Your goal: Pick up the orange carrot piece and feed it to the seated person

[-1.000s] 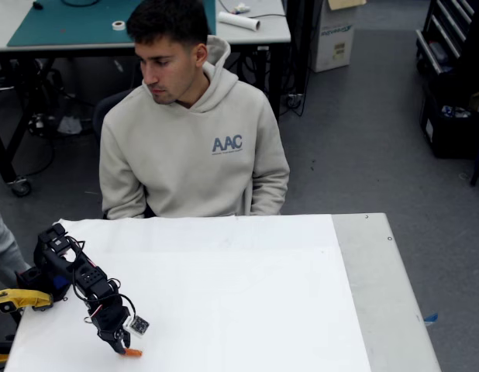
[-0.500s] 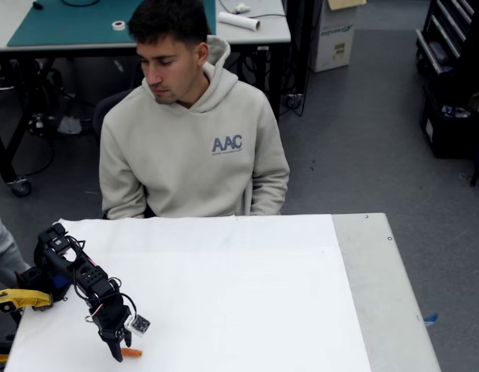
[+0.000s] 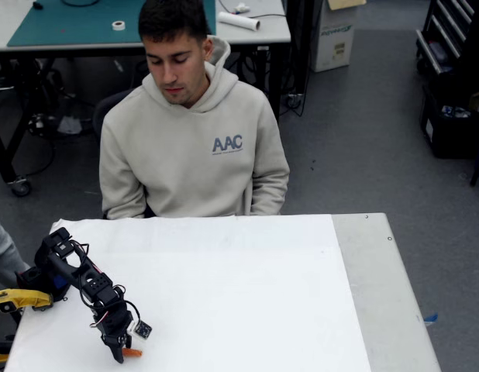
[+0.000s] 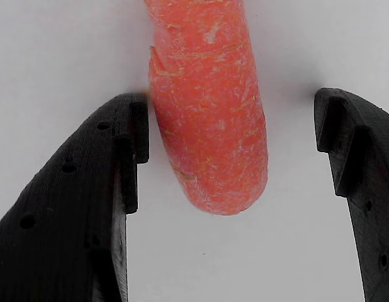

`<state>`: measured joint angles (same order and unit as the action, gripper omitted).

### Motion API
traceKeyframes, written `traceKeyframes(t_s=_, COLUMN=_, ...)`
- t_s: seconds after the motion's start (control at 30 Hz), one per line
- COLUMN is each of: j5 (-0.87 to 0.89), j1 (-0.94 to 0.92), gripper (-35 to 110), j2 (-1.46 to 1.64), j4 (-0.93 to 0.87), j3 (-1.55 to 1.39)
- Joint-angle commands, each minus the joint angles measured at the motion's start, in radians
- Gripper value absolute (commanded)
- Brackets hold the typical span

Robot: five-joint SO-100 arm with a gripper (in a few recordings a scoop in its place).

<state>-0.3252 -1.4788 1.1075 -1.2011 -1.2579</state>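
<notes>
The orange carrot piece lies on the white table between my two black fingers in the wrist view; the left finger touches its side, while the right finger stands well apart. In the fixed view the carrot piece is a small orange stub near the table's front left edge, right beside my gripper, which points down at the table and is open. The seated person in a beige hoodie sits behind the table's far edge, looking down.
A white sheet covers the table, with a bare grey strip along its right side. A yellow clamp holds the arm's base at the left edge. A grey sleeve shows at the far left.
The arm has lowered and drawn slightly toward the front edge, bringing the gripper down around the carrot piece. The person's head has turned more toward the front.
</notes>
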Motion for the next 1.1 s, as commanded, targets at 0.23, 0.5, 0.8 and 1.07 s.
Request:
traceKeyframes(t_s=0.23, j5=-0.011, j1=-0.012, gripper=21, j2=0.037, j4=-0.009, j3=0.058)
traceKeyframes(t_s=0.5, j5=-0.011, j1=-0.014, gripper=8, j2=0.037, j4=-0.009, j3=0.064)
traceKeyframes(t_s=0.8, j5=-0.011, j1=-0.011, gripper=-2, j2=0.037, j4=-0.008, j3=0.075)
traceKeyframes(t_s=1.07, j5=-0.012, j1=-0.011, gripper=-2, j2=0.054, j4=-0.008, j3=0.077)
